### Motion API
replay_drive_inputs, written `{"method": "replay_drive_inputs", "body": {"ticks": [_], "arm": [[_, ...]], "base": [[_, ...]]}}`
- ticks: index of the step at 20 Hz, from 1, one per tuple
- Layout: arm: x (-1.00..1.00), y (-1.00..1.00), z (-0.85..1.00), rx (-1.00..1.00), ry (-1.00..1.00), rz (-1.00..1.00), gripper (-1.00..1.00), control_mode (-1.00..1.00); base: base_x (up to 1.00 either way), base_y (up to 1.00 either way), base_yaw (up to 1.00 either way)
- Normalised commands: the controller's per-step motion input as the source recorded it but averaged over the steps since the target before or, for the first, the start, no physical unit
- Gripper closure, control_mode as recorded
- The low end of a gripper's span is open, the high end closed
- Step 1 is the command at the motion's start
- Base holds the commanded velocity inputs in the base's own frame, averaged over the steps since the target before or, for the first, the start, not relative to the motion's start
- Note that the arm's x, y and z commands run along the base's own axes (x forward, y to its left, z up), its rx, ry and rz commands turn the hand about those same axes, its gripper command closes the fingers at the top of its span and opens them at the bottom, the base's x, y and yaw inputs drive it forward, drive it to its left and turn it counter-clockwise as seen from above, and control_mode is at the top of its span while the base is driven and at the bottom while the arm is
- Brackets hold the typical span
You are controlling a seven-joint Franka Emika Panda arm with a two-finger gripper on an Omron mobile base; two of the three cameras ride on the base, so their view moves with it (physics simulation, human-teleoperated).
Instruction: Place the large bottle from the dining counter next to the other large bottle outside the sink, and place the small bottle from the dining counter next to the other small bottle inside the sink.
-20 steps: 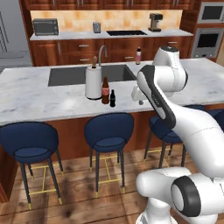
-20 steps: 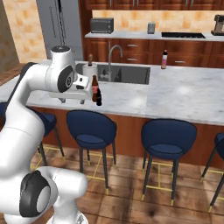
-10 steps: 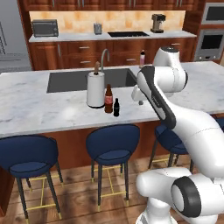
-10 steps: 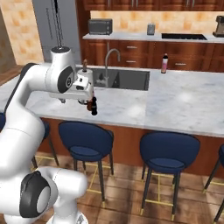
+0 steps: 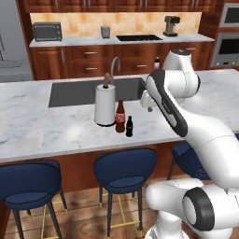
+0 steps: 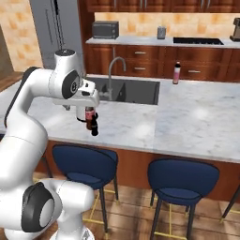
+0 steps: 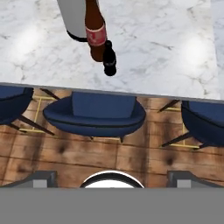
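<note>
The brown bottle [image 5: 120, 116] stands upright on the marble surface [image 5: 56, 130], close to the paper roll [image 5: 105, 104]. The small black bottle [image 5: 129, 127] stands just beside it, nearer the edge. The tool [image 5: 150, 103] hangs to their right, apart from both, its jaws spread wide and holding nothing. The pink bottle [image 6: 176, 73] stands to the right of the sink [image 6: 133, 92].

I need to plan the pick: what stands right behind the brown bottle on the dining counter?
A white paper towel roll stands just behind the brown bottle, with the sink beyond. The small black bottle stands in front. The roll hides the counter strip behind it.
</note>
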Motion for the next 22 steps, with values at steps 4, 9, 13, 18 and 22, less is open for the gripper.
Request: {"method": "replay_drive_inputs", "body": {"ticks": [4,9,13,18,22], "arm": [[0.0,0.0,0.0,0.0,0.0,0.0,-1.0,1.0],[0.0,0.0,0.0,0.0,0.0,0.0,-1.0,1.0],[0.0,0.0,0.0,0.0,0.0,0.0,-1.0,1.0],[0.0,0.0,0.0,0.0,0.0,0.0,-1.0,1.0],[0.0,0.0,0.0,0.0,0.0,0.0,-1.0,1.0]], "base": [[0.43,0.0,0.0],[0.43,0.0,0.0],[0.41,0.0,0.0],[0.27,0.0,0.0],[0.03,0.0,0.0]]}}
